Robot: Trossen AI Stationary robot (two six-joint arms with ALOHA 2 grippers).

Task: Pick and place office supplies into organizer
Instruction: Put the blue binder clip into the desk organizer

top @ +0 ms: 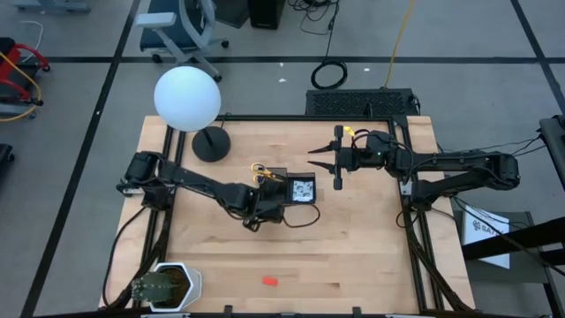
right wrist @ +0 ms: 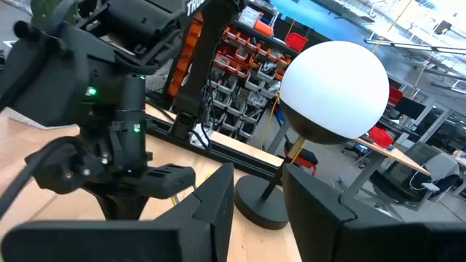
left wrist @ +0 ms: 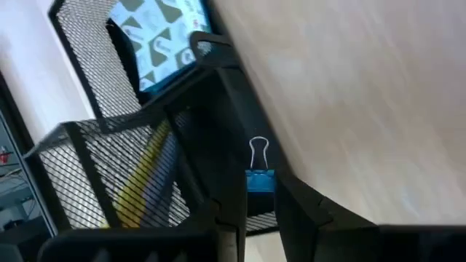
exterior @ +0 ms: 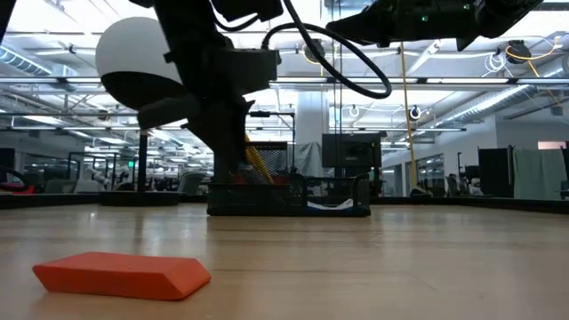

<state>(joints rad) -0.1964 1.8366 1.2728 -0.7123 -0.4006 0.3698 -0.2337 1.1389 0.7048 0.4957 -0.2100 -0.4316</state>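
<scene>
Red eraser (top: 269, 281) lies alone near front edge of tabletop (top: 371, 256), well apart from organizer, not yet picked.

Left pincer (left wrist: 260, 211) low at organizer's (top: 284, 190) front side, fingers narrowly apart around small blue binder clip (left wrist: 260, 180); whether clamped, cannot tell. Judged step: dropping clip in organizer. Advice: centre clip over compartment, clear of mesh wall, release low.

Organizer mid-tabletop: one compartment holds patterned note pad (left wrist: 159, 36), another yellow-handled scissors (top: 261, 170).

Right pincer (top: 320, 160) hovers just beyond organizer toward right edge, fingers apart, empty.

Lamp (top: 188, 99) stands near back-left corner.
</scene>
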